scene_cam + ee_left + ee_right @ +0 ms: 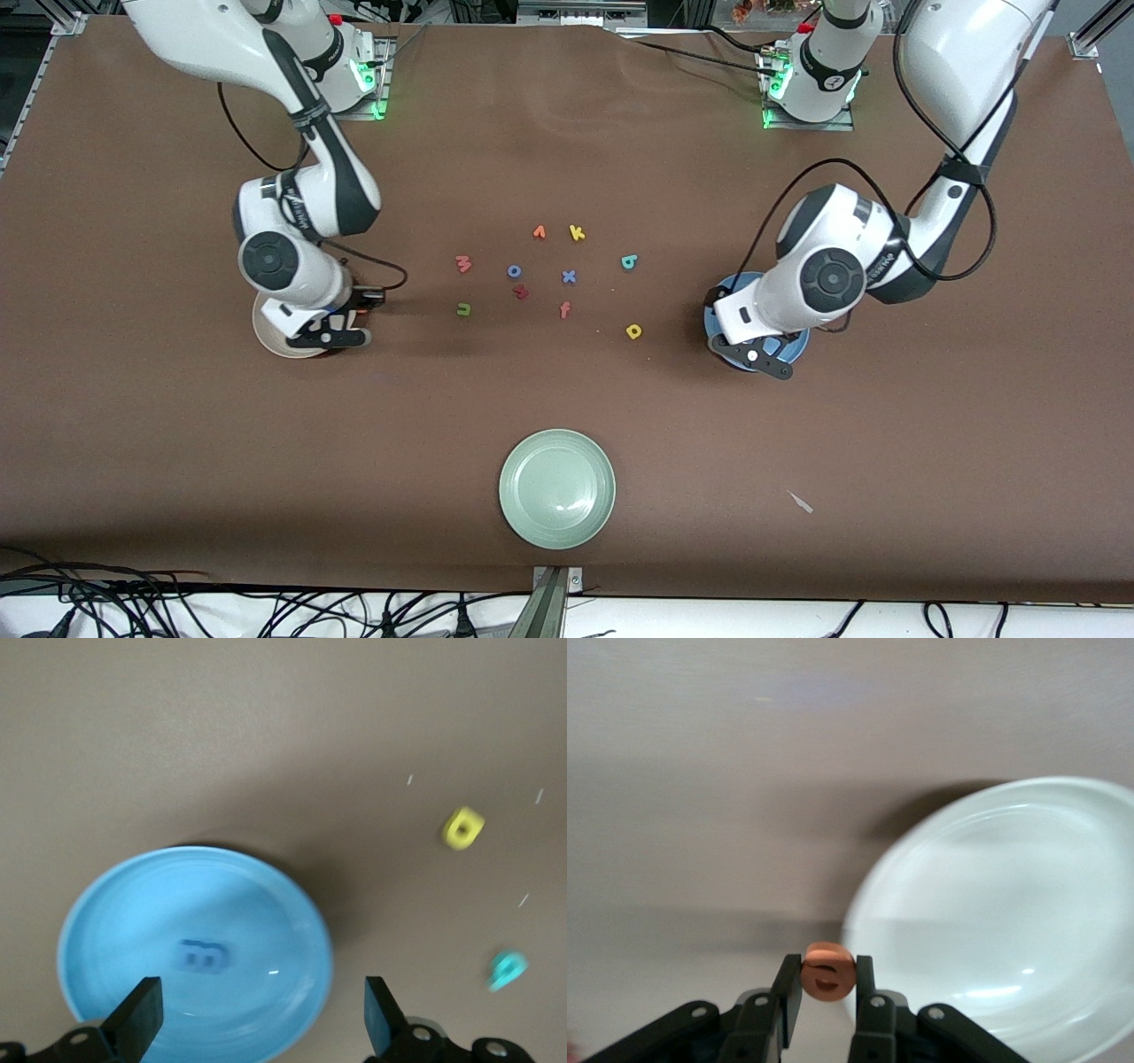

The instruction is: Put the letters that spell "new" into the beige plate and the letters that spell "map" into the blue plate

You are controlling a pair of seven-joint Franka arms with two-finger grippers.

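your right gripper [825,988], clamped on the orange "e" [827,971], hangs at the beige plate [992,930] rim; carry it over the bowl before releasing. left gripper [257,1014] gapes over the blue plate [115,904], blue "m" [203,956] inside.

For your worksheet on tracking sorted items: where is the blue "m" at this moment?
The blue "m" lies flat in the middle of the blue plate, toward the left arm's end of the table, directly under the open left gripper, as the left wrist view shows.
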